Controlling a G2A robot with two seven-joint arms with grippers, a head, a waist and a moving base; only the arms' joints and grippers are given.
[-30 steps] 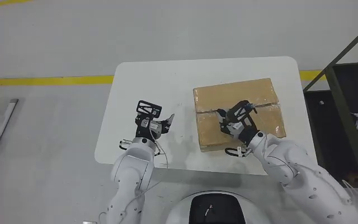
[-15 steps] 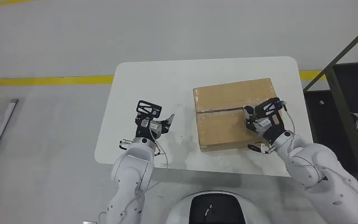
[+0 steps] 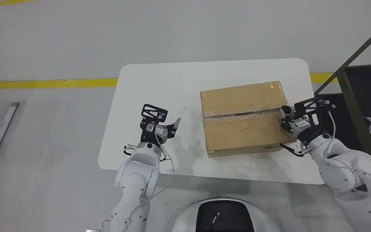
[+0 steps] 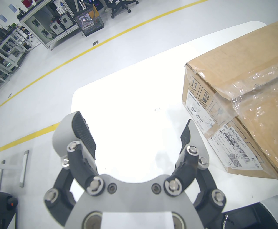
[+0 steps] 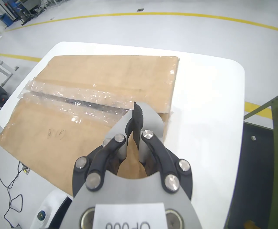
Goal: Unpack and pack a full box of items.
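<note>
White table (image 3: pixel 151 87) with rounded corners, smooth and bright enough to glare in the left wrist view, with a few small dark specks (image 4: pixel 157 109) near the middle. On its right half, a closed cardboard box (image 3: pixel 243 119), top flaps meeting in a seam under crinkled clear tape (image 5: pixel 86 97), with a thin dark slit along that seam. Printed labels (image 4: pixel 234 145) on the side facing the left arm. Above the table's left half, well apart from the box, the left gripper (image 4: pixel 132 121), spread wide with nothing between its ribbed pads. At the box's right end, where the seam runs out, the right gripper (image 5: pixel 135 112), fingers pressed together (nothing visibly pinched between them), tips just at the box's top edge. All around, pale grey floor (image 3: pixel 58 35) crossed by a yellow line (image 3: pixel 58 83). Right of the table, a green metal frame (image 5: pixel 260 109) beside a dark panel (image 5: pixel 258 162). Farther off in the left wrist view, shelving racks (image 4: pixel 8 54), a glass-sided cabinet (image 4: pixel 88 16) and office chairs (image 4: pixel 120 7).
</note>
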